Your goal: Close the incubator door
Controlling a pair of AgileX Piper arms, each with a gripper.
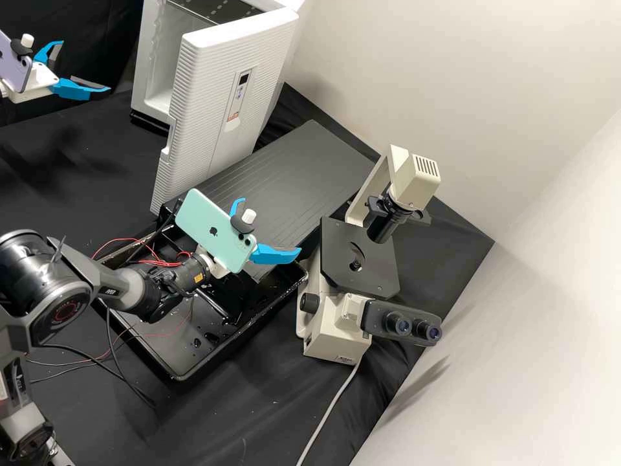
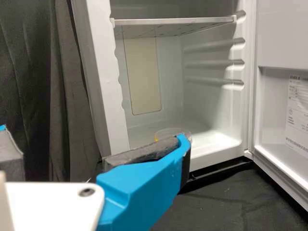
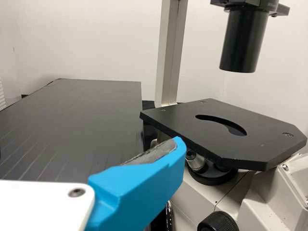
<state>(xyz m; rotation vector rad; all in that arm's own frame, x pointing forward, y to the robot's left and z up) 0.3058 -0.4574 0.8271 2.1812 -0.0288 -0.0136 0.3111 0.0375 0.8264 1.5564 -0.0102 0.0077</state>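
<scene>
The white incubator point(image 1: 152, 74) stands at the back in the high view, its ribbed door point(image 1: 213, 103) swung wide open. My left gripper point(image 1: 85, 66) is at the upper left, open and empty, apart from the door and facing the incubator's opening. In the left wrist view, my left gripper point(image 2: 92, 134) is before the lit interior point(image 2: 168, 86), with the door's inner side point(image 2: 274, 103) beside it. My right gripper point(image 1: 270, 226), also open and empty, is between the black box and the microscope; in the right wrist view, my right gripper point(image 3: 89, 144) faces them.
A black grooved box point(image 1: 284, 168) lies beside the door. The microscope point(image 1: 359, 259) stands right of it, and a black tray point(image 1: 174, 372) with cables lies under the right arm. Inside the incubator are a shelf point(image 2: 173, 21) and a clear dish point(image 2: 168, 131).
</scene>
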